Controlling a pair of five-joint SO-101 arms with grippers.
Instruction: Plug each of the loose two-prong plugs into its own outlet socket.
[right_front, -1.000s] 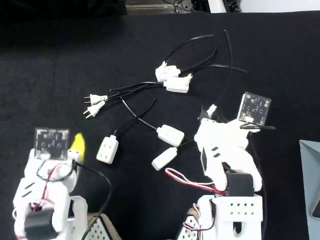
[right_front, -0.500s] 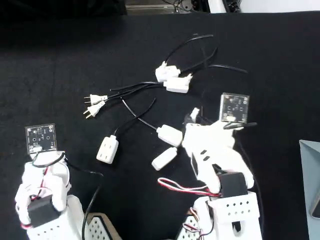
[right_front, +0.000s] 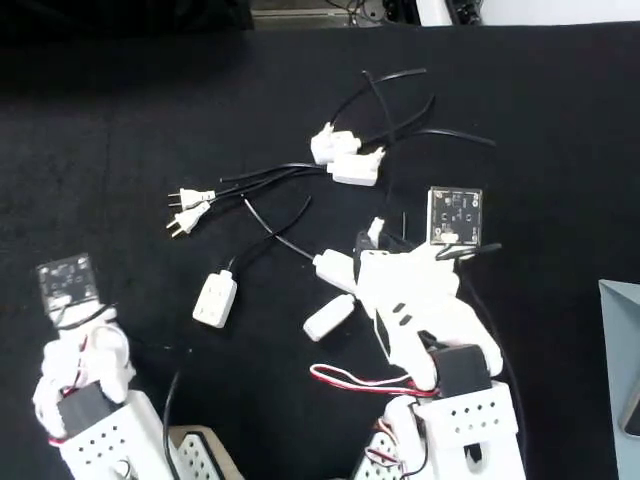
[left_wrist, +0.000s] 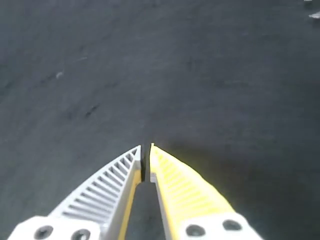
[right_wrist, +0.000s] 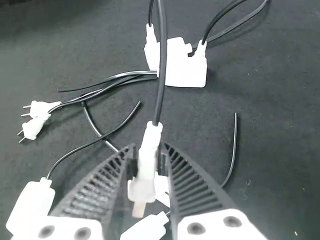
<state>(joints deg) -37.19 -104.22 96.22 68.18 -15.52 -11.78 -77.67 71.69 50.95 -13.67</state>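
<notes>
1. Your right gripper (right_wrist: 148, 147) is clamped on a white plug (right_wrist: 144, 170). Its black cord (right_wrist: 160, 75) runs out past the fingertips.
2. From the high view, that gripper (right_front: 378, 238) sits just beside a socket (right_front: 338, 266). Another socket (right_front: 328, 317) lies close to the arm.
3. Two loose plugs (right_front: 186, 210) lie side by side, well apart from it. A third socket (right_front: 215, 298) lies nearer the arms than they do.
4. Your left gripper (left_wrist: 145, 150) is closed on nothing, tips together over the bare black table (left_wrist: 200, 75).
</notes>
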